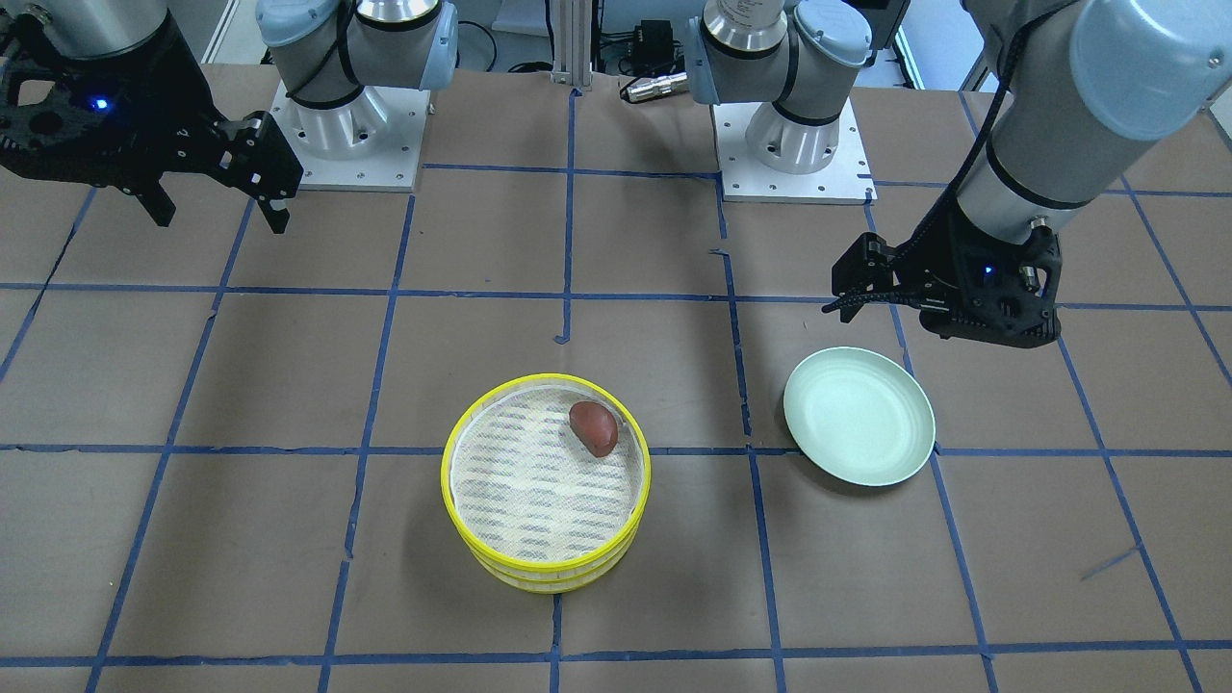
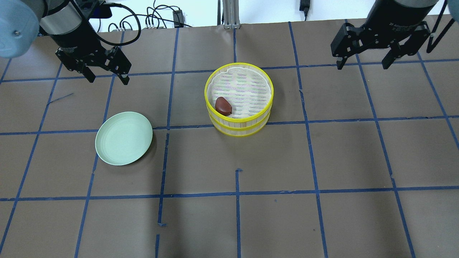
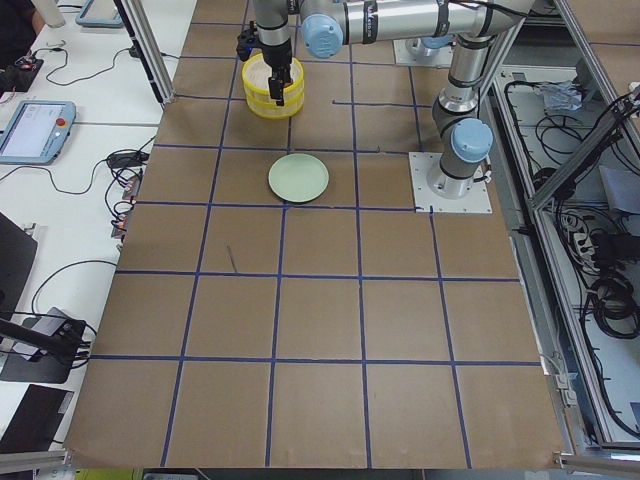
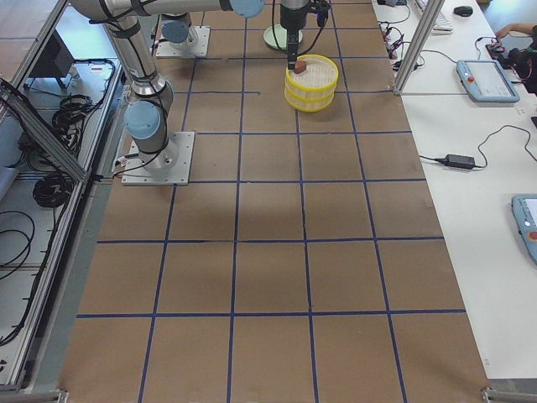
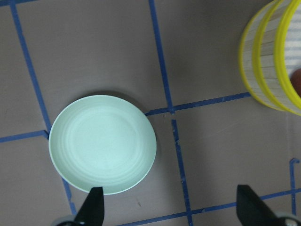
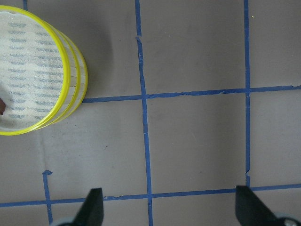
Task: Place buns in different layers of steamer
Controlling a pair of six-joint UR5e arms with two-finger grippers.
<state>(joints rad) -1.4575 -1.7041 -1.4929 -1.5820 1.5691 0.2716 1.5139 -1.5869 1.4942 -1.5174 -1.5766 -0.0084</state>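
Steamer layers (image 2: 206,94) — stacked; reddish-brown bun (image 2: 223,106) lies in the top one, by its rim. White bun: you cannot see it. Left gripper (image 2: 107,79), right gripper (image 2: 362,65) — spread, empty, well clear. Likely finished; next, verify the lower layer (image 2: 238,128).

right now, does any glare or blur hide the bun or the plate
Overhead exterior: no glare, the dark bun sits sharp in the top steamer tray, the green plate casts a soft shadow. Left wrist-mounted: plate evenly lit, left pincer tips blurred at the bottom edge.
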